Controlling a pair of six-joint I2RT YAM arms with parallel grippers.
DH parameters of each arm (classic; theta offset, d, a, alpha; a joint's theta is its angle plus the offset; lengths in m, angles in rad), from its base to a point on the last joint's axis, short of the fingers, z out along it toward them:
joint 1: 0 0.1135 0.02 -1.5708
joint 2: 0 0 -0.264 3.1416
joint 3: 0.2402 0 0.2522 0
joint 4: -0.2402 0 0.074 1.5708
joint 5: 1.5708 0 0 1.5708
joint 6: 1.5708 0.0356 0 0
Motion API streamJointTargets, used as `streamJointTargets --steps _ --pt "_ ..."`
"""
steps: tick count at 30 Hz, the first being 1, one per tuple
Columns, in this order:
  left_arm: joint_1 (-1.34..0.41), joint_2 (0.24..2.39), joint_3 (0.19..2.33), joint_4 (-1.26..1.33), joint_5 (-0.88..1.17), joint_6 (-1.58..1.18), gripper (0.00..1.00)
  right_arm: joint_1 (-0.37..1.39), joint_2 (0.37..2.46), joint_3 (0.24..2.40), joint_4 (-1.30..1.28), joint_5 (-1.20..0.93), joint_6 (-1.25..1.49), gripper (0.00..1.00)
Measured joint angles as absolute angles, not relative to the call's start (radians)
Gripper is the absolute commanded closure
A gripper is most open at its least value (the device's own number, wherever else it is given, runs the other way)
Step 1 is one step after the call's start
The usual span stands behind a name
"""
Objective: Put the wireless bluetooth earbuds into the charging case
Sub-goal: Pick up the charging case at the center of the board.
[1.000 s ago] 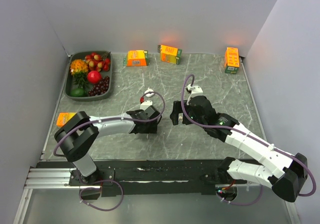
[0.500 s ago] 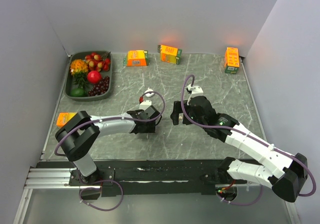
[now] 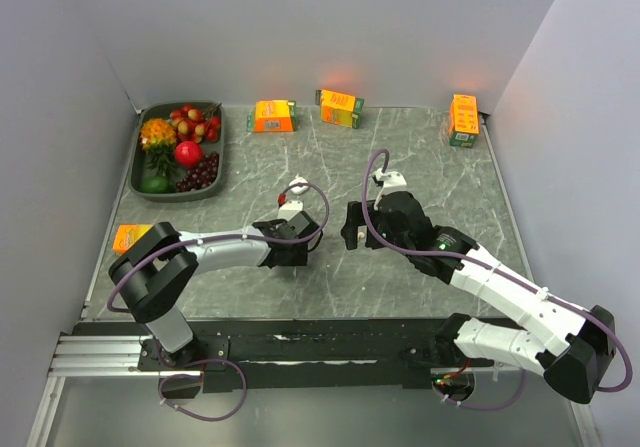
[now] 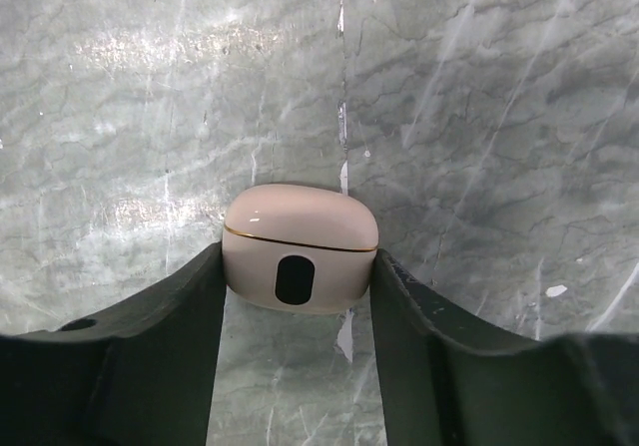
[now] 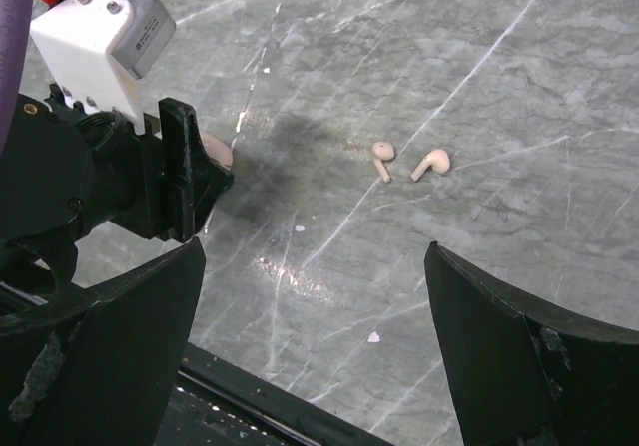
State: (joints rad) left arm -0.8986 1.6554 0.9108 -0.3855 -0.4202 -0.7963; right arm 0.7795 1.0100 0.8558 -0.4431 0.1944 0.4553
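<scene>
The charging case (image 4: 300, 236), lid down, is clamped on both sides by the left end effector (image 4: 300, 266), presumably to steady it on the desk (image 5: 519, 87). The right end effector (image 5: 312, 266) is held wide and empty, aimed toward the two earbuds (image 5: 382, 153) lying side by side.

the grey veined marble tabletop (image 4: 479, 87) is lit brightly from above; pale glare is spread across it, and the small orange cardboard cartons (image 3: 340, 107) are well exposed.
</scene>
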Motion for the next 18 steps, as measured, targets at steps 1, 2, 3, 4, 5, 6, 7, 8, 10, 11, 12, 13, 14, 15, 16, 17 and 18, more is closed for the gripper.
streamJointTargets --steps 1,2,3,4,5,6,7,8,10,11,12,13,14,15,16,17,18 --pt "-0.899 1.655 0.911 -0.385 -0.418 -0.795 0.61 0.780 1.010 0.856 -0.443 0.195 0.455 0.01" --pt "-0.899 1.655 0.911 -0.385 -0.417 -0.794 0.71 0.780 1.010 0.856 -0.443 0.196 0.455 0.01" --pt "-0.899 1.655 0.911 -0.385 -0.416 -0.794 0.77 0.780 1.010 0.856 -0.443 0.197 0.455 0.01" --pt "-0.899 1.654 0.910 -0.385 -0.416 -0.794 0.94 0.780 1.010 0.856 -0.443 0.198 0.455 0.01" --pt "-0.899 1.652 0.908 -0.383 -0.415 -0.793 0.99 0.780 1.010 0.856 -0.443 0.198 0.455 0.01" --pt "-0.899 1.650 0.906 -0.382 -0.414 -0.793 0.99 0.780 1.010 0.856 -0.443 0.198 0.455 0.01" --pt "-0.899 1.646 0.902 -0.379 -0.412 -0.793 0.99 0.780 1.010 0.856 -0.443 0.198 0.455 0.01" --pt "-0.899 1.641 0.898 -0.378 -0.408 -0.791 0.99 0.780 1.010 0.856 -0.443 0.198 0.456 0.01" --pt "-0.900 1.613 0.870 -0.355 -0.395 -0.786 0.99 0.780 1.010 0.856 -0.443 0.194 0.456 0.01" --pt "-0.902 1.587 0.845 -0.343 -0.382 -0.780 0.99 0.779 1.008 0.856 -0.444 0.189 0.455 0.01" --pt "-0.905 1.554 0.816 -0.329 -0.374 -0.773 0.99 0.779 1.004 0.856 -0.445 0.184 0.455 0.01" --pt "-0.909 1.506 0.781 -0.304 -0.362 -0.763 0.99 0.779 0.999 0.859 -0.449 0.173 0.453 0.01" --pt "-0.914 1.451 0.746 -0.282 -0.353 -0.748 0.99 0.779 0.993 0.865 -0.456 0.162 0.451 0.01" --pt "-0.920 1.383 0.706 -0.244 -0.344 -0.731 0.99 0.779 0.987 0.871 -0.459 0.150 0.450 0.01" --pt "-0.925 1.306 0.666 -0.200 -0.334 -0.713 0.99 0.778 0.979 0.890 -0.468 0.132 0.447 0.01" --pt "-0.929 1.214 0.618 -0.131 -0.321 -0.685 0.99 0.778 0.974 0.910 -0.472 0.114 0.444 0.02" --pt "-0.931 1.150 0.586 -0.078 -0.311 -0.665 0.99 0.778 0.971 0.930 -0.475 0.096 0.440 0.02"
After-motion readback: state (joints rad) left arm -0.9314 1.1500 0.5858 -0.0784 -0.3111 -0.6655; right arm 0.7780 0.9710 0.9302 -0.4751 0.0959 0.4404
